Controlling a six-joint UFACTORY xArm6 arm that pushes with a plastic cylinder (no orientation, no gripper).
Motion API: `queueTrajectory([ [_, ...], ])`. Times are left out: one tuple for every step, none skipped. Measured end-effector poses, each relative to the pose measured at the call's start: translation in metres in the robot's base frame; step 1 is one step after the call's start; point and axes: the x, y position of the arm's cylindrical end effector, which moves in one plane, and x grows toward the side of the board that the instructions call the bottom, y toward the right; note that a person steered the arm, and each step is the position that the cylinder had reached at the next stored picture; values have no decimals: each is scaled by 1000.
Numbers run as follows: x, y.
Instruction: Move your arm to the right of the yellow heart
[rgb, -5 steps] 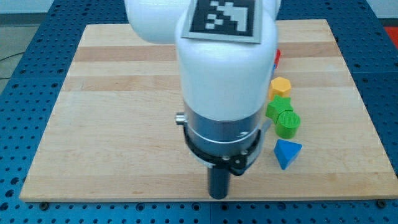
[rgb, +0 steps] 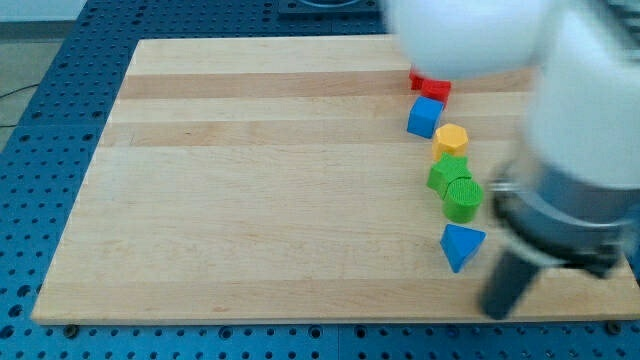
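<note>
No yellow heart shows in this view; the blurred arm body (rgb: 560, 120) hides the board's right part. My tip (rgb: 496, 313) is near the board's bottom edge, just below and to the right of the blue triangular block (rgb: 461, 245). It touches no block that I can see. A column of blocks runs up from there: a green cylinder (rgb: 463, 200), a green star-like block (rgb: 445, 173), a yellow hexagon (rgb: 451, 139), a blue cube (rgb: 425, 117) and a red block (rgb: 432, 86) partly hidden by the arm.
The wooden board (rgb: 250, 180) lies on a blue perforated table (rgb: 40, 150). Its bottom edge runs just below my tip.
The arm has swept from the board's bottom middle to the bottom right, uncovering the blue cube and the red block. The blocks have not moved.
</note>
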Motion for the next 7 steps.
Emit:
queueTrajectory([
  [-29,88],
  [-132,100],
  [-198,108],
  [-198,108],
  [-198,108],
  [-198,110],
  [-235,111],
])
